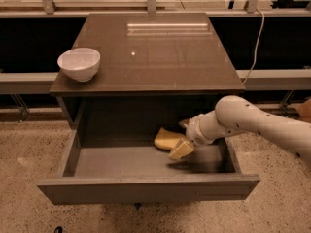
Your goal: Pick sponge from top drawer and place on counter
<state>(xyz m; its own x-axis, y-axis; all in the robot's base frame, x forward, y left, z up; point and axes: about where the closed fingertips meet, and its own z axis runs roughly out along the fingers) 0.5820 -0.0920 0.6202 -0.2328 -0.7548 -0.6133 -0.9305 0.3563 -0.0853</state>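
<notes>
The top drawer (146, 189) is pulled out below the counter (150, 52). The yellow-tan sponge (164, 138) lies on the drawer floor, at the back and right of the middle. My gripper (181, 138) reaches into the drawer from the right and sits at the sponge's right end. It looks open. One pale yellow finger (181, 149) shows in front of the sponge, and the other is mostly hidden behind it. The sponge rests on the floor of the drawer.
A white bowl (79, 63) stands at the counter's front left corner. My white arm (257, 123) crosses over the drawer's right wall. A cable (256, 38) hangs at the back right. Speckled floor surrounds the cabinet.
</notes>
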